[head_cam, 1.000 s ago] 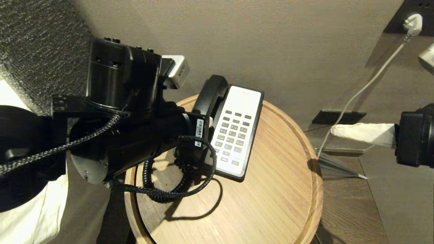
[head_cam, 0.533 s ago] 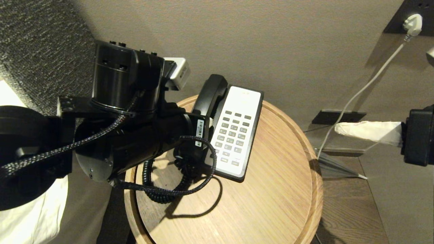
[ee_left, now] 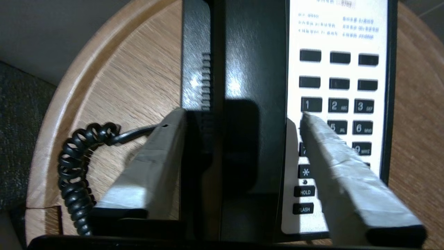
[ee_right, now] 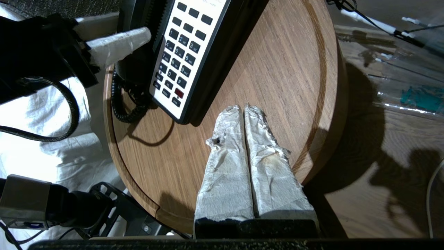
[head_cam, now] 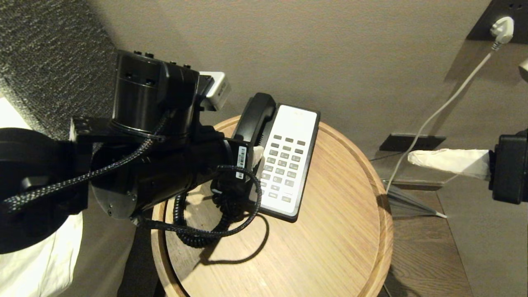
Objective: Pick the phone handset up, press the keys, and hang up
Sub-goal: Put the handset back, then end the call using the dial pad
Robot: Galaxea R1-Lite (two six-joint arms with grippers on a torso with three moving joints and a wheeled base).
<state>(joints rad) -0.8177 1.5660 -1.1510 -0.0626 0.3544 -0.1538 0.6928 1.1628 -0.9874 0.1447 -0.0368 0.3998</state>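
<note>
The phone handset (ee_left: 249, 86), glossy black and slightly curved, lies in its cradle on the phone base (head_cam: 288, 161), beside the flat white keypad with small dark rectangular keys. The left gripper (ee_left: 239, 114) stands around the handset with its two tape-wrapped grey fingers (ee_left: 152, 163) spread wide: one along the outer side of the base, the other over the keypad, not pressing the handset. The black coiled cord (ee_left: 74, 166) curls beside the base on the round wooden table (head_cam: 330, 247). The right gripper (ee_right: 242, 111), wrapped in wrinkled white paper tape, hangs near the base, fingers pressed together, empty
</note>
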